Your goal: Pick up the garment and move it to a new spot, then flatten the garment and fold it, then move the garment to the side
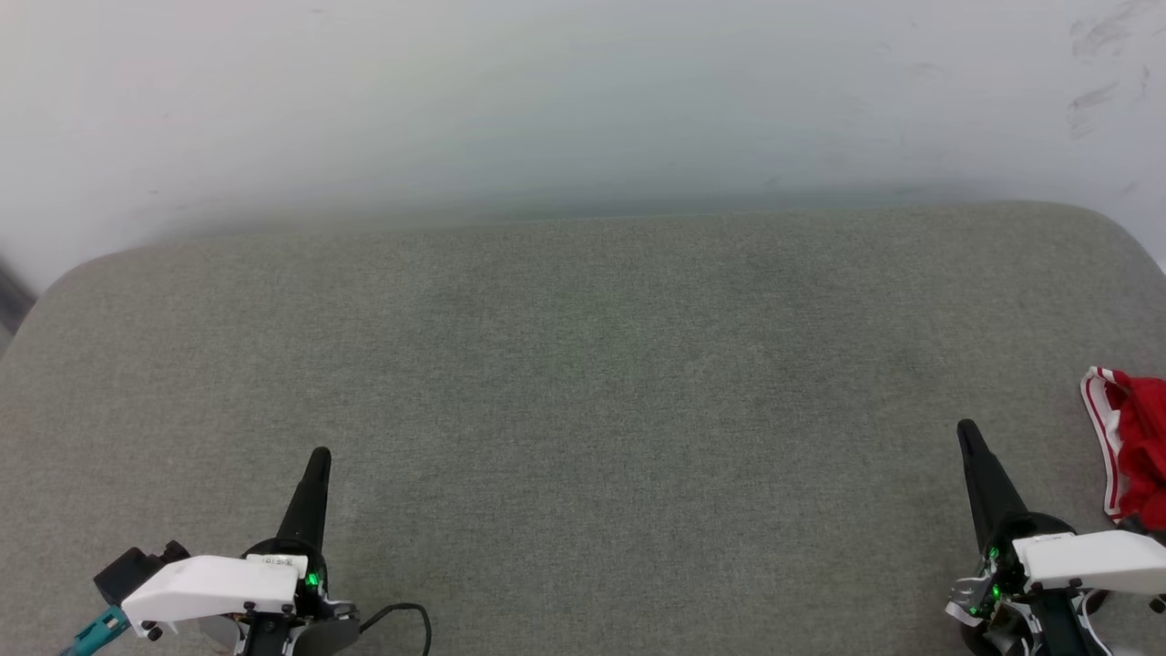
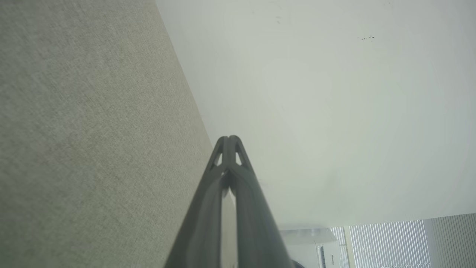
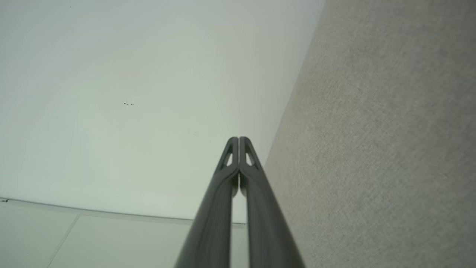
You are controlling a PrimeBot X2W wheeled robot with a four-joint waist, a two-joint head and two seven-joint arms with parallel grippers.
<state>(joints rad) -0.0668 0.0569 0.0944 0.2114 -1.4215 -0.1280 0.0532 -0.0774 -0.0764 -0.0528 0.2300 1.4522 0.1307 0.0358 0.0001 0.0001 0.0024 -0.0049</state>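
Currently shows the garment (image 1: 1139, 446) bunched at the right edge of the grey pad (image 1: 583, 364), beside the right gripper (image 1: 967, 433); that and the left gripper (image 1: 319, 458) pinched closed, empty, parked nearside, plausibly clearing the pad's middle.

garment (image 1: 1144, 437) cut at head view's right edge, seemingly crumpled; rest unseen

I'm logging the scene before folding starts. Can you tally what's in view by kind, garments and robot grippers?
Garments: 1, the red garment, bunched at the right edge of the grey surface.
Grippers: 2, the left gripper and the right gripper, both shut and holding nothing.
Total: 3
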